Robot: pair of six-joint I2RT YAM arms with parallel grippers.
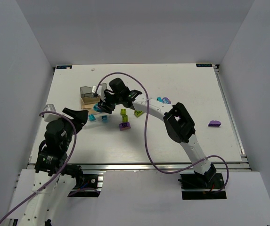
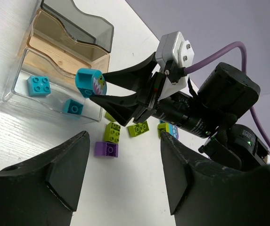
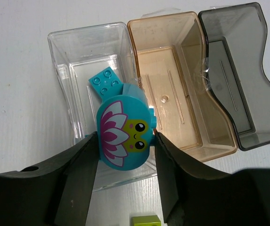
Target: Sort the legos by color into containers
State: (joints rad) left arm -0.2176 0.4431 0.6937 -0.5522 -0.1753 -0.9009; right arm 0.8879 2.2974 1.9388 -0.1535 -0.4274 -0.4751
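Well, the left pincer (image 2: 125, 160) gapes idle. Below the right pincer (image 3: 125, 146), the clear tray (image 3: 61, 70) holds two teal bricks (image 2: 38, 85); the amber tray (image 3: 172, 94) and grey tray (image 3: 248, 94) alongside hold none. It's clamped on a lotus-printed teal brick (image 3: 124, 129). Lime bricks (image 2: 138, 128) and a purple brick (image 2: 106, 149) to the right of it remain; early days, I'd say.

I see three joined trays (image 3: 172, 103) toward far-left corner: clear, amber, grey. Clear one holds two teal bricks (image 2: 39, 85). Over it, teal flower-face piece (image 3: 124, 133) pinched in right gripper (image 3: 125, 141). Mid-table: green bricks (image 1: 124, 112), purple brick (image 1: 124, 125). Purple piece (image 1: 214, 124) near right edge.
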